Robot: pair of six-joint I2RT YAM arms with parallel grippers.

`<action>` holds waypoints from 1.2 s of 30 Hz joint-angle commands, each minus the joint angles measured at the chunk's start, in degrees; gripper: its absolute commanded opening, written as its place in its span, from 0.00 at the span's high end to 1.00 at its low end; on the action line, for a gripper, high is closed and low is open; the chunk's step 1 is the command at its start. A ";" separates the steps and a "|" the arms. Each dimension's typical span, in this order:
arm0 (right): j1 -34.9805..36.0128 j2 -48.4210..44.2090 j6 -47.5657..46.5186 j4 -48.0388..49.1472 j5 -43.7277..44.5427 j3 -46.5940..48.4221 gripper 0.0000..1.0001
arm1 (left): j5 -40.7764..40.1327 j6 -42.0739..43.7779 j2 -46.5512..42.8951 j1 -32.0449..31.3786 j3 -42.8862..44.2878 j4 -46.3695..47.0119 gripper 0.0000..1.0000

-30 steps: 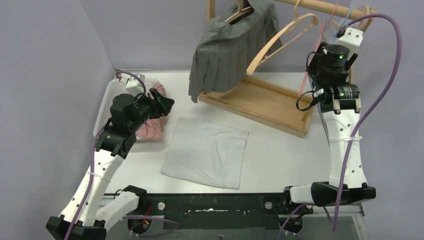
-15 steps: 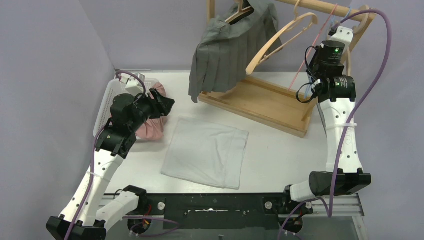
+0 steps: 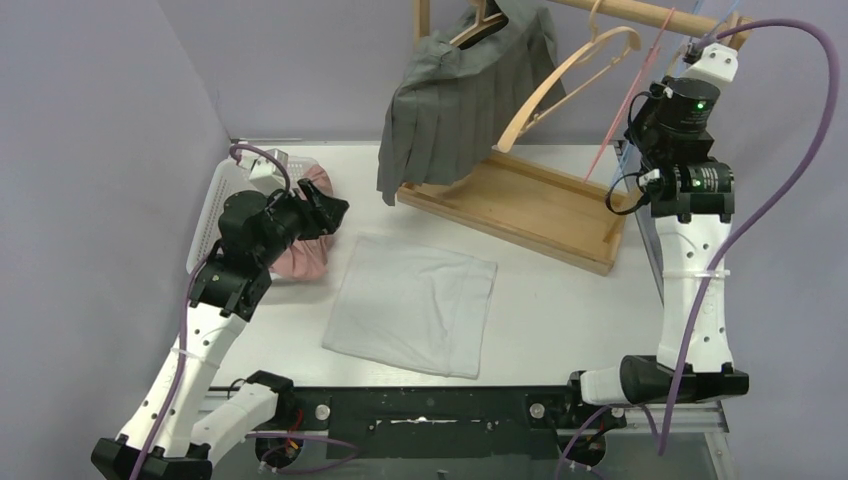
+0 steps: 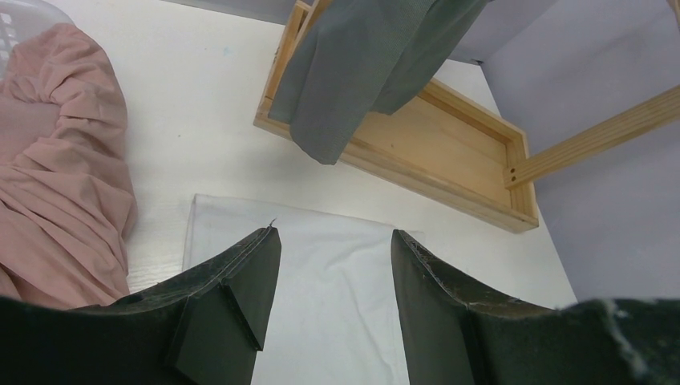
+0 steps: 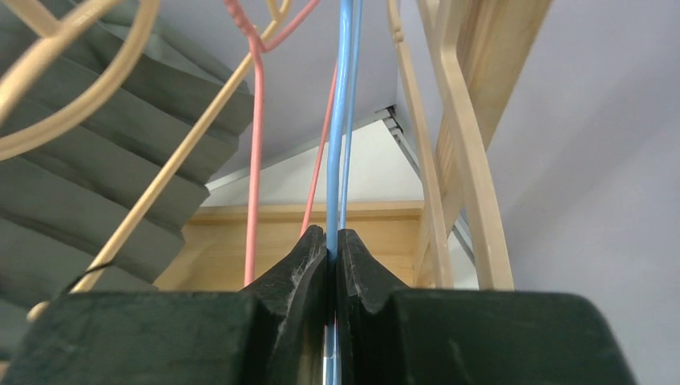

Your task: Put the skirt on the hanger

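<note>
Worktop (image 3: 560, 310) is white and flat, shut in by plain lavender walls on the left, far and right sides. Both arm bases are bolted along its near edge.

At the far edge, toward the far right corner, stands one wooden rack (image 3: 530, 205), a shallow tray base with a rail above. The grey pleated skirt (image 3: 450, 95) hangs from a hanger at the left end of that rail, and its hem drops over the tray's left end. To its right hangs a bare wooden hanger (image 3: 560, 85), then a pink hanger (image 3: 625, 110), then the blue hanger (image 5: 341, 120), all crowded close. In the right wrist view the pink wire runs just beside the blue one, and a further wooden hanger (image 5: 469, 160) curves down on its other side.

The right pincer (image 5: 332, 237) is raised among these hangers, its fingers pressed together on the blue hanger's two wire strands.

A white basket (image 3: 215, 215) sits at the left edge near the far left corner, with a pink garment (image 3: 305, 235) spilling out of it onto the surface. The left pincer (image 4: 333, 241) hangs above that garment, spread and holding nothing. A white cloth (image 3: 410, 305) lies flat in the middle, nearer the near edge.

Counted: three pieces of fabric, one rack, one basket, two arms, and five hangers, of which three are wooden and two are thin coloured ones.
</note>
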 commanded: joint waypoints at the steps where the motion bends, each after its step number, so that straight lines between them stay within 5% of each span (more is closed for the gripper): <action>1: -0.23 -6.18 1.54 1.51 -3.15 1.85 1.00 | 0.53 -0.58 -1.60 0.29 0.41 2.31 0.47; 14: -0.21 -22.61 3.21 -6.63 -14.78 -11.79 1.00 | 2.04 -2.56 -3.01 0.26 -0.93 1.08 0.47; 25: -0.16 -39.42 12.07 -10.17 -24.69 -35.73 1.00 | 5.31 -5.48 -6.64 0.24 -6.90 0.34 0.31; 36: -0.19 -44.77 17.70 -9.62 -28.75 -51.82 1.00 | 10.88 -10.61 -5.54 -0.64 -11.92 4.70 0.30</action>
